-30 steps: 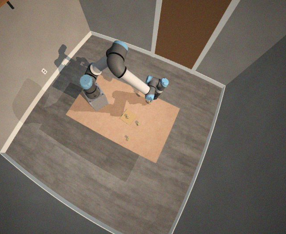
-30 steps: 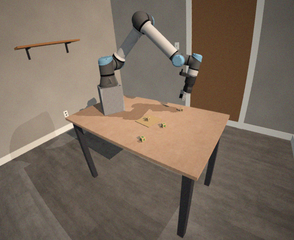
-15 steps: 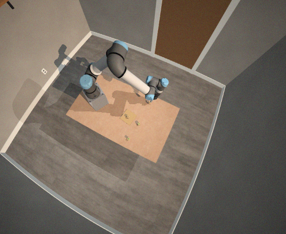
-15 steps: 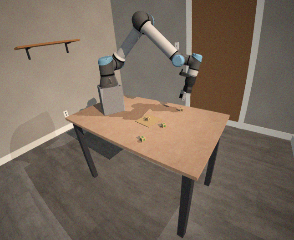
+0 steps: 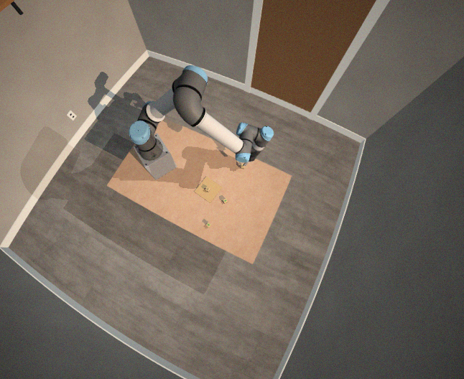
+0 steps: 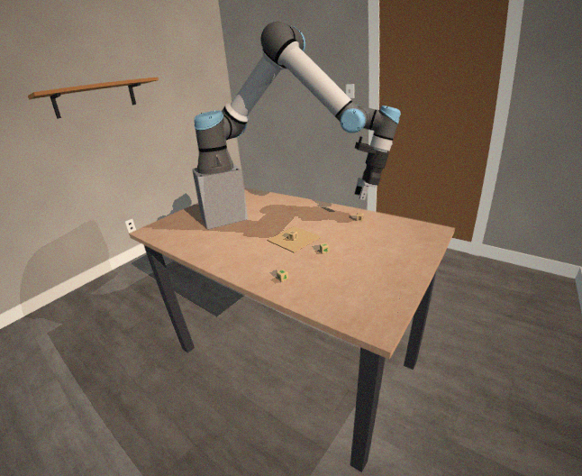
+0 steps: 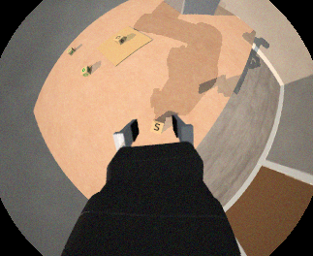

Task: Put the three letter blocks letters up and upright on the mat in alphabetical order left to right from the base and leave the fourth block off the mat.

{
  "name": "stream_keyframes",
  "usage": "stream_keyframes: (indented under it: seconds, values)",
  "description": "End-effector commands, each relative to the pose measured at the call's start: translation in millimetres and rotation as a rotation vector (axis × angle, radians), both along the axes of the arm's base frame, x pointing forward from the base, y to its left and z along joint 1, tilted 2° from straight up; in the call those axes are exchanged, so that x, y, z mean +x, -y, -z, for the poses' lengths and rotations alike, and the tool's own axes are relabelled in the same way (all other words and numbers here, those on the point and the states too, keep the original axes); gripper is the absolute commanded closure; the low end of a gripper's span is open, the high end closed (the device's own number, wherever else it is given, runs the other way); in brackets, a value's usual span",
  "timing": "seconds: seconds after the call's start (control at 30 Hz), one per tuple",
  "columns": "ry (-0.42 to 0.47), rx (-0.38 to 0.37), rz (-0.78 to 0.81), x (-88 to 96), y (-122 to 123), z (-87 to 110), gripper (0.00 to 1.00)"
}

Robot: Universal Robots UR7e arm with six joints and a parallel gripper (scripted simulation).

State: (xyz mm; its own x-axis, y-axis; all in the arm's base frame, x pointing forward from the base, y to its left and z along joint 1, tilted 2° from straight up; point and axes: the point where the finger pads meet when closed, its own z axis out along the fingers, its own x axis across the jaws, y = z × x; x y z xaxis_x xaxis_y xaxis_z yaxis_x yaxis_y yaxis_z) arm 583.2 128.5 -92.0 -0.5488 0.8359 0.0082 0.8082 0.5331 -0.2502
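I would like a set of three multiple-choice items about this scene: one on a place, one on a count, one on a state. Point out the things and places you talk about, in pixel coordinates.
1. Where is the block with the S (image 6: pixel 359 216) (image 7: pixel 157 127)?
A) on the mat
B) on the table, off the mat
C) on the floor

2. How many blocks are in the scene?
A) two
B) three
C) four

3. How is the claw (image 6: pixel 361 190) (image 7: pixel 155 124)?
A) open, holding nothing
B) shut on a block
C) shut, holding nothing

Right letters:
1 B: the wrist view shows it on bare table, away from the mat (image 5: pixel 212 196) (image 6: pixel 294 247) (image 7: pixel 115 57).
2 C: the exterior view shows one block on the mat and three off it.
3 A: its fingers stand wide apart, above the table, with no block gripped.
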Motion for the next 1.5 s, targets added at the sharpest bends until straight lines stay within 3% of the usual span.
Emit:
stream_keyframes:
  seconds: [0.0,0.3,0.5,0.7,0.77,1.07,1.27,1.47]
  values:
    - [0.002,0.0,0.0,0.6,0.0,-0.8,0.0]
    - [0.002,0.001,0.0,-2.0,7.7,-0.4,0.0]
    - [0.004,0.002,0.0,-17.4,46.5,1.3,0.0]
    - [0.007,0.004,-0.001,-53.7,110.5,3.7,0.0]
    - [0.007,0.004,-0.001,-53.7,110.5,3.7,0.0]
    - [0.006,0.003,0.0,-134.5,195.7,4.7,0.0]
    - [0.003,0.001,0.0,-174.8,222.5,4.0,0.0]
    - [0.002,0.001,0.0,-186.4,228.7,3.7,0.0]
